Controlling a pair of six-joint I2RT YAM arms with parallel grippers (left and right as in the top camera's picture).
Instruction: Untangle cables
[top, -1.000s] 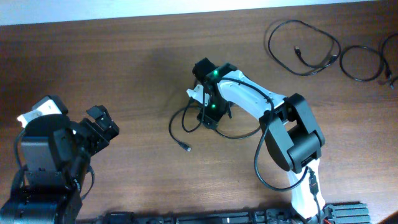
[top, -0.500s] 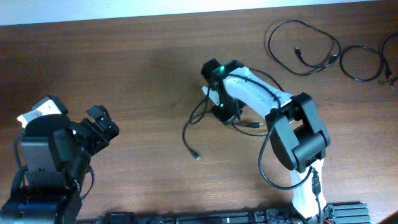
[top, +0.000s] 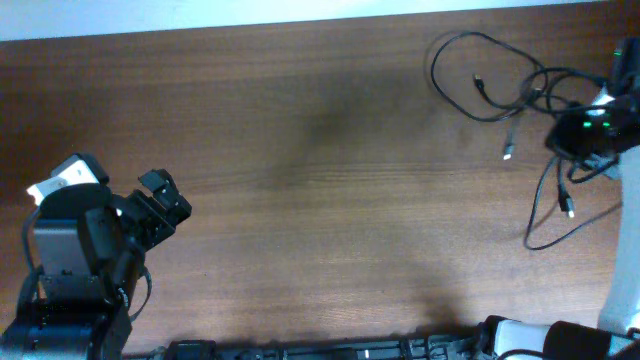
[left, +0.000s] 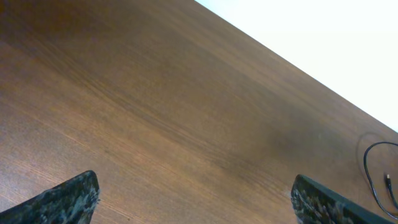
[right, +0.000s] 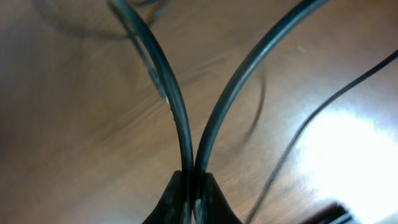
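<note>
My right gripper is at the far right of the table, shut on a thin black cable that hangs from it in a loose loop, with a small plug end dangling to the left. In the right wrist view the right gripper pinches two strands of that cable, which spread apart above the jaws. Other black cables lie looped at the back right, close to the held one. My left gripper stands open at the left, nothing between its fingertips.
The brown wooden table ends in a white strip along its far edge. The left arm's black base fills the front left corner. A bit of cable shows at the right edge of the left wrist view.
The right gripper shut on the cable at mid-table and has swung with it to the far right, next to the other cables. The left arm has not moved.
</note>
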